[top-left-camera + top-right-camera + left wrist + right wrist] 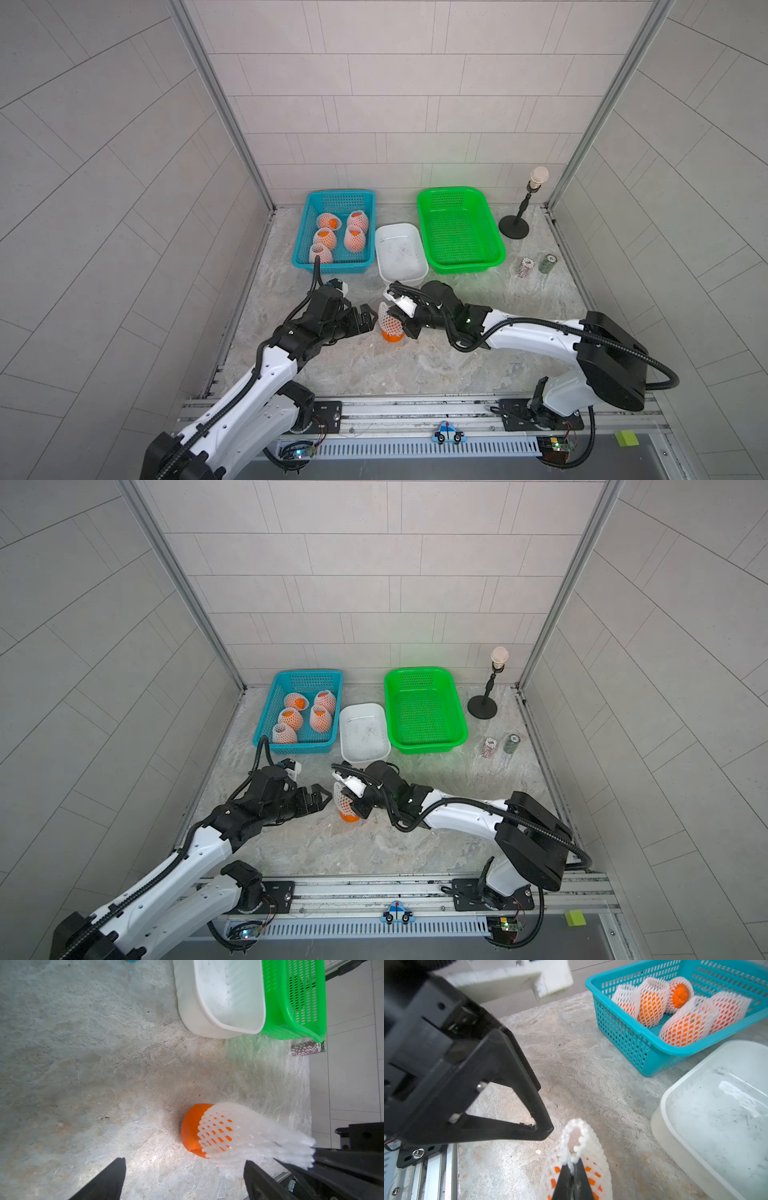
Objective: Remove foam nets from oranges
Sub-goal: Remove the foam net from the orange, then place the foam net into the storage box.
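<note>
One round bright-orange fruit [391, 336] is sat on the grey stone-look worktop [415, 365], about halfway across and well in front of the baskets. A white foam mesh net [239, 1132] is pulled off it at a slant, so part of the fruit is covered and the rest is left bare. The net's free end is pinched by the right fingers [572, 1182], which are pressed together on it. The left fingers [110, 1180] are spread wide just beside the net, and nothing is gripped between them.

Five more net-wrapped oranges [325, 237] are piled in the blue slotted plastic basket [332, 268] at the far left corner. A smooth white plastic tub [401, 227] is parked right beside it, and a green slotted plastic basket [461, 266] is set along the far edge on the tub's other side. Two small striped chip stacks [527, 267] are lined up near the right edge.
</note>
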Controlling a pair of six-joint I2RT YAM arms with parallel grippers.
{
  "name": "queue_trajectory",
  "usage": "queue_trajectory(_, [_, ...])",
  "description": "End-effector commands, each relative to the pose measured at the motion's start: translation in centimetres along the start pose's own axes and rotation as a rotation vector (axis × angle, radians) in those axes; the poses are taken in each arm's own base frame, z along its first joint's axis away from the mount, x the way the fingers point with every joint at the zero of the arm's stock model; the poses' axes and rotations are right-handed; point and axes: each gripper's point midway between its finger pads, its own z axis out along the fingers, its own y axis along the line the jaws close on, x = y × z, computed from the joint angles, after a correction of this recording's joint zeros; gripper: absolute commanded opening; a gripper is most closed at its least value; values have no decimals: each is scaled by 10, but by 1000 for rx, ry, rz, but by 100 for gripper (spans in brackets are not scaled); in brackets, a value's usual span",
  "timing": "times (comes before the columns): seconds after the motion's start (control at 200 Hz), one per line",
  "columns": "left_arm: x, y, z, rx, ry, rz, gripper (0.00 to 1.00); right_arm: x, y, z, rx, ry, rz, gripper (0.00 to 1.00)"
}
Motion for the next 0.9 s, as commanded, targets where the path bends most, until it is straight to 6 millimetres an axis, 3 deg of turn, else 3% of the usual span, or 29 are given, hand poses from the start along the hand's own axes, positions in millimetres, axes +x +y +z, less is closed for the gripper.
queue_trajectory(0.0, [-25, -37, -16, 140, -93, 103, 92, -11, 0, -19, -32, 0, -31, 1])
queue_trajectory(0.085, [-27, -58, -19, 251, -104, 161, 86, -16, 1, -32, -68, -1, -31, 1])
queue_trajectory(0.135, [-30, -75, -30, 344, -141, 209, 82, -18, 2, -42, -93, -3, -27, 1])
queue_trajectory(0.45, [-23, -128, -59, 624, -180, 500, 81, -33, 2, -86, -157, -54, 18, 1])
queue_trajectory(0.896, [26, -162, -48, 758, -48, 797, 88, -47, 14, -102, -232, -122, 28, 1])
